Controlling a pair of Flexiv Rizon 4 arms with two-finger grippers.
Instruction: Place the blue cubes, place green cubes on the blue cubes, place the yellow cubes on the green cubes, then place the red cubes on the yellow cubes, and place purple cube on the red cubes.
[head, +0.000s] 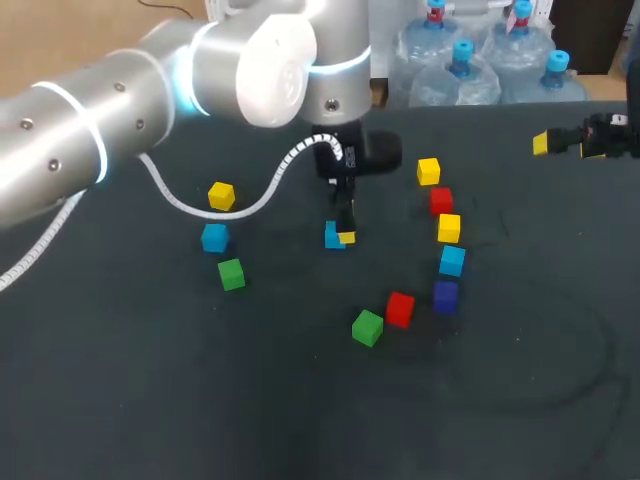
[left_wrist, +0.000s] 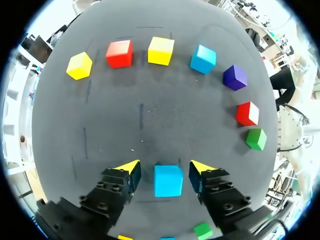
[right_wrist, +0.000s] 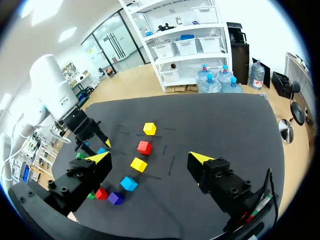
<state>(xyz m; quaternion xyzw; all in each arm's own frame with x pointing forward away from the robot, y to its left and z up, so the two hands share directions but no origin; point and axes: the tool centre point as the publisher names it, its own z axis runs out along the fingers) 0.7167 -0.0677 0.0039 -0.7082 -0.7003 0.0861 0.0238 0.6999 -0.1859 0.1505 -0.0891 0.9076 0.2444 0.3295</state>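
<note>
My left gripper (left_wrist: 165, 169) is low at mid-table, part open. Its fingers straddle the blue cube (left_wrist: 168, 180) with a thin gap each side, so no grip; the cube is plain bright blue and flat on the dark table (left_wrist: 150, 115), square to the fingers. Right of it a curved line runs far to near: yellow cube (head: 428, 171), red cube (head: 441, 201), second yellow cube (head: 449, 228), second blue cube (head: 452, 260), purple cube (head: 445, 296), second red cube (head: 400, 308), green cube (head: 367, 327); left of it sit a third yellow cube (head: 221, 195), third blue cube (head: 214, 237) and second green cube (head: 231, 273), none stacked. My right gripper (right_wrist: 149, 158) hangs wide open, empty, over the table's far right.
</note>
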